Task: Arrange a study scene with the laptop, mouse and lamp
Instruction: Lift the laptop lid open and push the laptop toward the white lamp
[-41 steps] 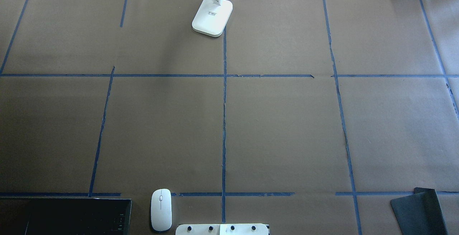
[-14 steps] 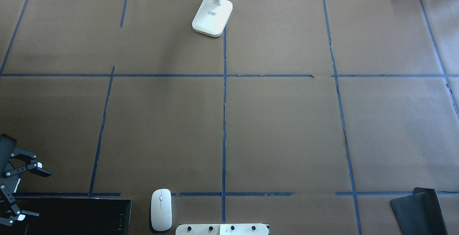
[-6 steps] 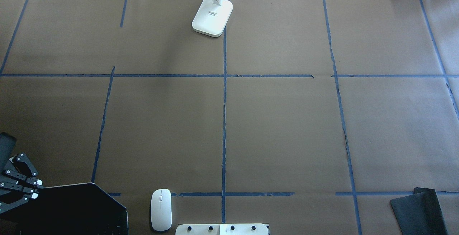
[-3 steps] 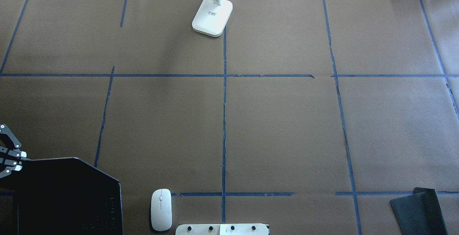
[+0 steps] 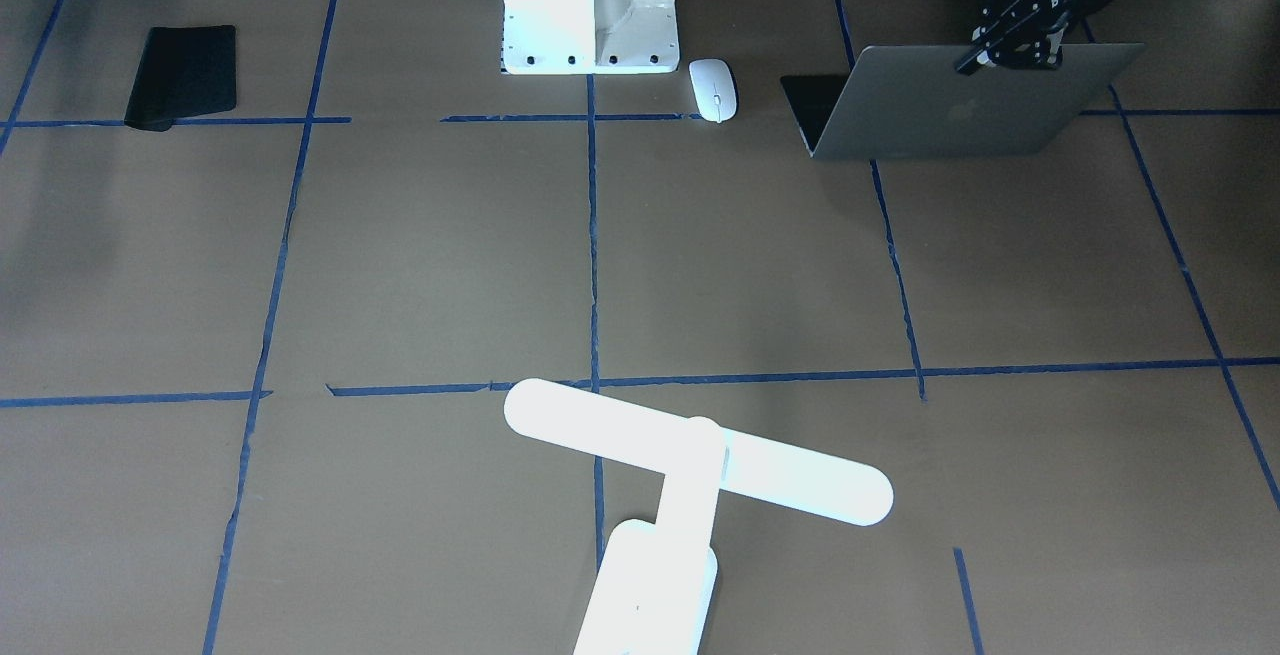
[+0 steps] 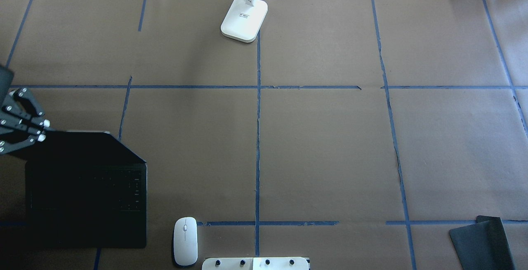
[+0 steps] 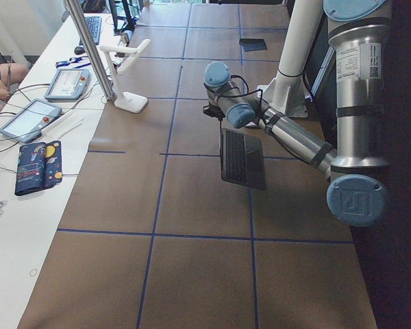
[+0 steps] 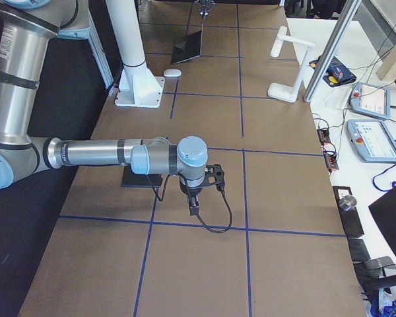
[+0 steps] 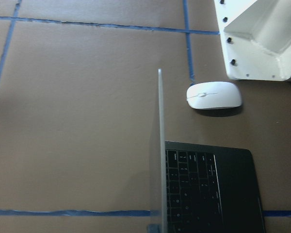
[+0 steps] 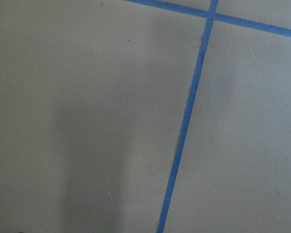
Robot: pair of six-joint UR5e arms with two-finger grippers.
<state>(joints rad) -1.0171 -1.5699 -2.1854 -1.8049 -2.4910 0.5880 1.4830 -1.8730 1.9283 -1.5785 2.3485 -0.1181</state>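
Observation:
The dark-grey laptop [image 6: 82, 191] stands open at the near left of the table, keyboard showing and lid raised; its lid with the logo faces the front-facing view [image 5: 960, 105]. My left gripper [image 6: 43, 131] is shut on the lid's top edge, which also shows in the front-facing view [image 5: 985, 60]. The left wrist view looks down the lid edge-on, beside the keyboard [image 9: 208, 189]. The white mouse [image 6: 185, 241] lies just right of the laptop. The white lamp [image 6: 244, 18] stands at the far edge, centre. My right gripper [image 8: 193, 208] hangs over bare table; it is open.
A flat black mat [image 6: 480, 241] lies at the near right corner. The white bolted pedestal [image 6: 255, 264] stands at the near edge next to the mouse. Blue tape lines [image 6: 258, 146] divide the brown table cover into squares.
My left gripper came in, shut on the laptop's lid and moved away from the robot. The lid has opened wider and the laptop now sits farther from the near edge.

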